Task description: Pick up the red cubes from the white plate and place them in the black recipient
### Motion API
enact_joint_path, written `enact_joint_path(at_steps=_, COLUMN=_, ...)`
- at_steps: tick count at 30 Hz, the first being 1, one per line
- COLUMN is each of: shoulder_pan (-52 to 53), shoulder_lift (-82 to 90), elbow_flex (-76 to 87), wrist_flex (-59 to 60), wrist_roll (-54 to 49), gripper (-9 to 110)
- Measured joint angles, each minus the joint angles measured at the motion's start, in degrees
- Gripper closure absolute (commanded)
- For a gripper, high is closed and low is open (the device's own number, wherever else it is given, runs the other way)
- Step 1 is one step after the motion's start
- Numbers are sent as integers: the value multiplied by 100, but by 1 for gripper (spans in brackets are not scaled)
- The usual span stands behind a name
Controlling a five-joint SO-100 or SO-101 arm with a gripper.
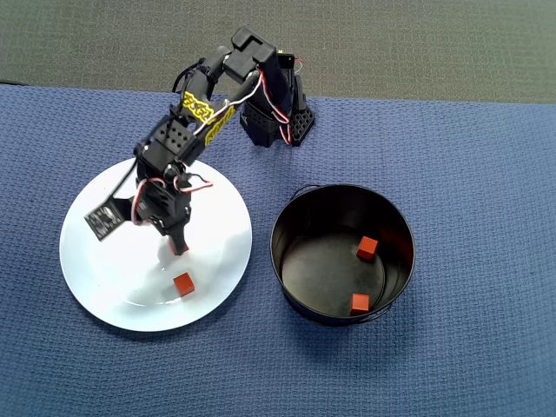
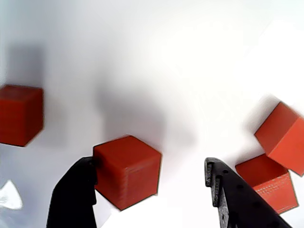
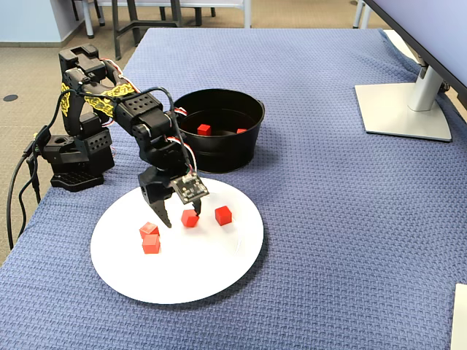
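**Open gripper astride one red cube on the white plate**

Landmark for all places: white plate [image 3: 219,281], round, glossy, on blue woven cloth [image 3: 350,219].

Item 1, nearest in the fixed view: pair of red cubes [image 3: 150,238], touching, toward the plate's left side. Seen in the wrist view at lower right [image 2: 275,152], well outside the right finger [image 2: 223,190].

Item 2: gripper [image 3: 179,217], lowered onto the plate near its middle, jaws set wide, holding nothing yet. Target cube [image 3: 190,217] between the fingertips. In the wrist view, target cube [image 2: 127,171] hard against the left finger [image 2: 76,190], with a clear gap to the right finger; off-centre within the jaws, turned corner-on rather than square to them. No long axis, being a cube. Judged ready for closing; likely to slide or rotate toward the right finger as the jaws meet.

Item 3: single cube [image 3: 223,214], just right of the gripper in the fixed view, clear of the fingers. Same cube presumably the one at far left of the wrist view [image 2: 19,114].

Item 4, beyond the plate's far edge: black recipient [image 3: 241,153], deep pot just off the rim. Two cubes already inside [image 1: 365,274]. Judged roughly a third done: four on the plate, two delivered.

Item 5, nearer than the pot: arm base [image 3: 73,157], off the plate's far-left edge.
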Motion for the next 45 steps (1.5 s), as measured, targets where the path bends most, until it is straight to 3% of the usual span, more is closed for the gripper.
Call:
enact_joint_path(at_steps=10, shoulder_pan=-202, shoulder_lift=9, elbow_flex=308, wrist_flex=-53, wrist_roll=88, gripper=81)
enact_joint_path(at_steps=12, shoulder_pan=-211, shoulder_lift=9, elbow_flex=352, wrist_flex=-105, wrist_roll=123, gripper=83)
enact_joint_path(at_steps=16, shoulder_pan=-272, shoulder_lift=9, elbow_flex=439, wrist_flex=-229, wrist_roll=246, gripper=100)
enact_joint_path(at_steps=22, shoulder_pan=-299, shoulder_lift=9, elbow_flex=448, wrist_flex=-360, wrist_roll=650, gripper=101)
enact_joint_path(at_steps=28, shoulder_pan=-413, shoulder_lift=510, elbow_flex=439, wrist_flex=-325, wrist_roll=1591, gripper=101)
enact_joint_path(at_steps=35, shoulder_pan=-826, shoulder_lift=2268, elbow_flex=439, wrist_flex=404, wrist_roll=3076, gripper=102)
enact_joint_path(at_steps=40, shoulder_pan=-1591, shoulder_lift=3437, elbow_flex=352, wrist_flex=809, wrist_roll=4465, gripper=102)
enact_joint_path(at_steps=45, shoulder_pan=-2681, shoulder_lift=3173, elbow_flex=-721, wrist_flex=1459, wrist_roll=5203, gripper=102)
